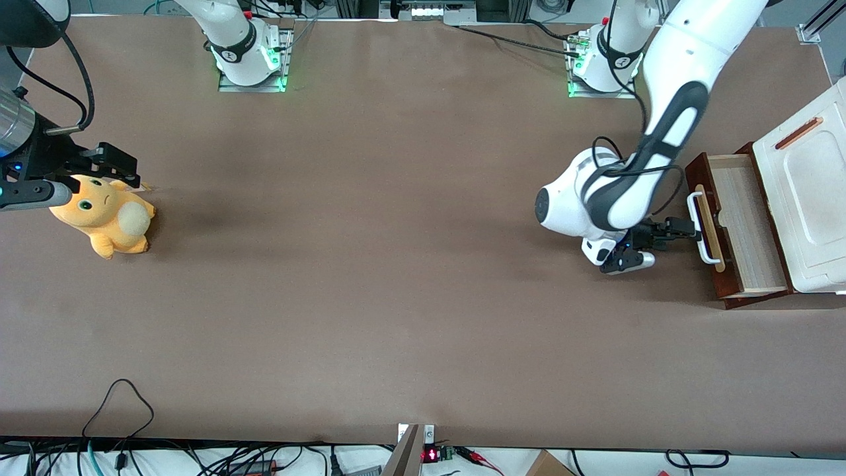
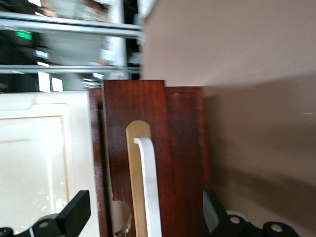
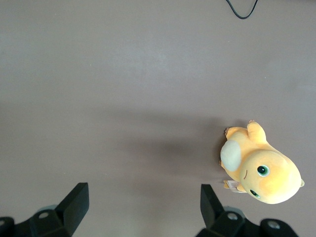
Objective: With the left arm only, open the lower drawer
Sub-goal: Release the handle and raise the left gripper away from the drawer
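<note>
gripper point(image 1: 684, 231) spread, just before lower drawer point(image 1: 740, 228) handle

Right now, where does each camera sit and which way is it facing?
Front view: overhead, looking down: table, left arm, gripper at lower drawer.
Left wrist view: on left wrist, facing drawer's handle between open fingers.
Right wrist view: parked wrist, above plush toy; own fingers show.
Shared: front and left wrist, drawer; front and right wrist, toy.
</note>
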Available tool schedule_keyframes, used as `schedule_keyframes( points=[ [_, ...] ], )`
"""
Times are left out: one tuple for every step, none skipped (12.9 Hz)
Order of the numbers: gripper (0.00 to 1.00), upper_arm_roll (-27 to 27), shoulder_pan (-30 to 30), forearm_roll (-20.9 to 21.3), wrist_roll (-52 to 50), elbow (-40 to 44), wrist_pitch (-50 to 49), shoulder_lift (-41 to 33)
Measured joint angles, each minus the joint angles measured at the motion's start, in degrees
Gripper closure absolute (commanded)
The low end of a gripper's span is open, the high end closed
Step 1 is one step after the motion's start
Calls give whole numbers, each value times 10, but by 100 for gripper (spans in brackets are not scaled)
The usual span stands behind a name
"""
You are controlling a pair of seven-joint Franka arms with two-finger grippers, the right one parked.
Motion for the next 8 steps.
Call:
schedule_keyframes(
  points=[
    [0,0,0,-64,35,23,19,-23],
    [0,3,1,-141,62,46,32,-52],
    [0,9,1,-206,78,65,38,-75],
    [0,18,1,-268,96,83,40,-95],
    [0,30,1,-321,124,98,41,-113],
    [0,48,1,-374,162,111,42,-130],
    [0,71,1,-432,207,125,44,-145],
    [0,98,2,-488,255,137,45,-159]
  ],
)
